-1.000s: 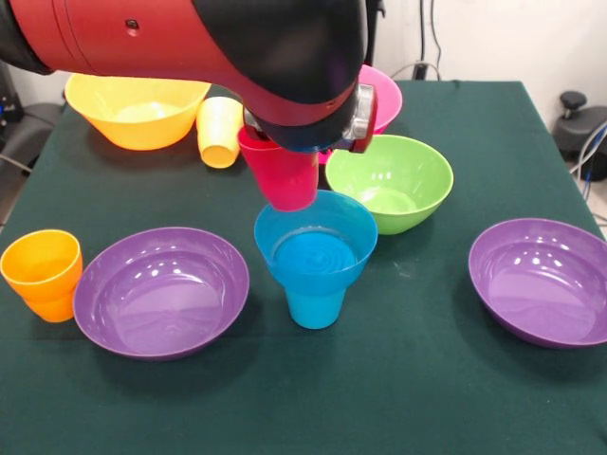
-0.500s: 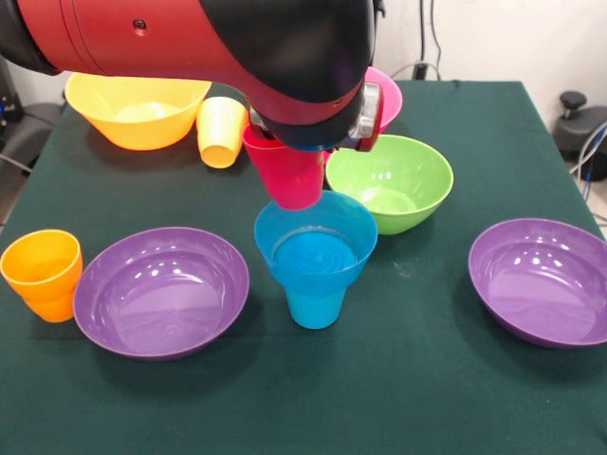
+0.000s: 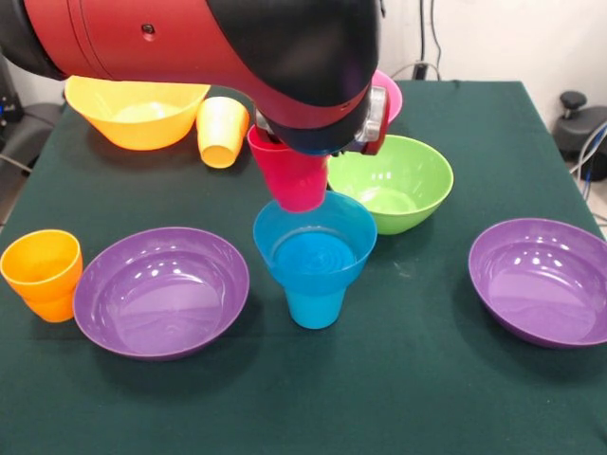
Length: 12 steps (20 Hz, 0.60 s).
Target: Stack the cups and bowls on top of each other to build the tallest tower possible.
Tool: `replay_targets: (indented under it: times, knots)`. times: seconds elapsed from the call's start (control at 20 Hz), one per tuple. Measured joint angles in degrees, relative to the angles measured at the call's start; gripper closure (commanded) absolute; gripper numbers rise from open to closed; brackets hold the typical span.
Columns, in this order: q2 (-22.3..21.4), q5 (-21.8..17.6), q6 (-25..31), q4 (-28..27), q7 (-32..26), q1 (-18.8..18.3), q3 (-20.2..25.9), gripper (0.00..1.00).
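Observation:
A red cup (image 3: 289, 175) hangs tilted in the air just above the far rim of the small blue bowl (image 3: 315, 237). That bowl sits on the upright blue cup (image 3: 315, 305). My gripper (image 3: 277, 142) is shut on the red cup's rim and is mostly hidden under the arm's black and red head. The lime green bowl (image 3: 394, 180) stands on the cloth right of the red cup. A yellow cup (image 3: 221, 131) lies at the back and an orange cup (image 3: 40, 273) stands at the left edge.
Two purple bowls (image 3: 161, 289) (image 3: 542, 280) flank the blue stack. A large orange-yellow bowl (image 3: 137, 109) is at the back left. A pink bowl (image 3: 389, 95) peeks out behind the arm. The green cloth's edges run along the right and back.
The arm has shifted slightly to the right with the red cup, bringing the cup's base closer over the blue bowl. Nothing else has moved.

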Motion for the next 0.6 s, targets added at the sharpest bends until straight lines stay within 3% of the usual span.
replay_targets:
  times: [0.6]
  knots:
    - [1.6,0.1,0.0,-3.5,0.2,0.6,0.0,1.0]
